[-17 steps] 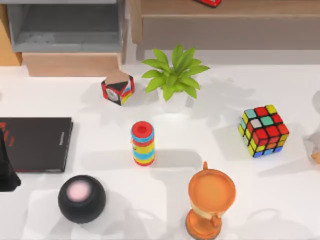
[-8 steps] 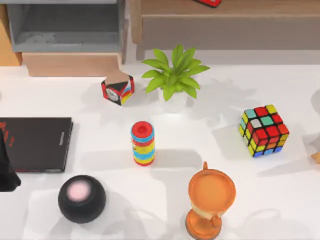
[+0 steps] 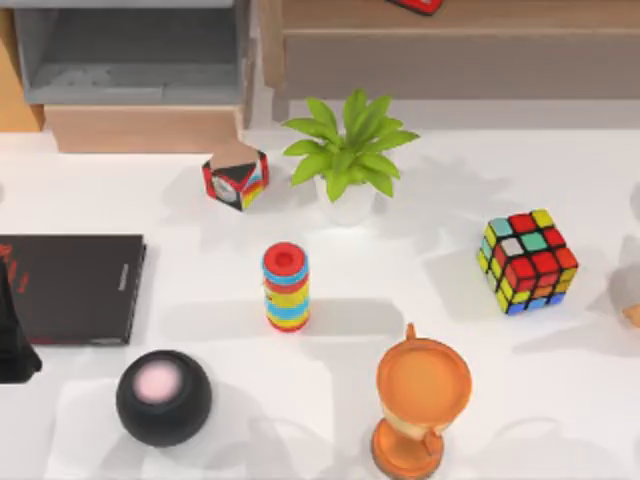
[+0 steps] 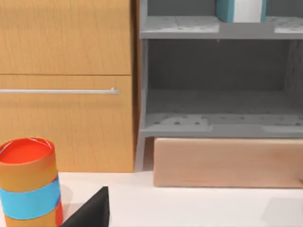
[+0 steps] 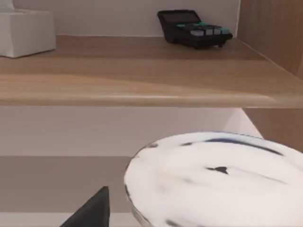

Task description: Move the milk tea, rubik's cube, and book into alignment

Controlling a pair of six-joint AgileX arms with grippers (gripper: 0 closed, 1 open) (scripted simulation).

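Left end effector (image 3: 12, 340): dark shape at the surface's left edge, over the black slab (image 3: 70, 288); finger spread impossible to tell.
Right end effector: off the right edge; state impossible to tell.
Striped cup (image 3: 286, 287): mid-surface, upright; probably the milk tea.
Rubik's cube (image 3: 527, 261): near the right edge, standing free.
Book (image 4: 240, 9): black, flat on the table at the left edge.
Advice: approach the cube from above, square to its faces.

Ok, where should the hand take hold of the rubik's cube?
Probably from above, closing on two opposite flat side faces of the rubik's cube. It sits turned at an angle on the table, so rotate the hand to match those faces rather than pinching corners.
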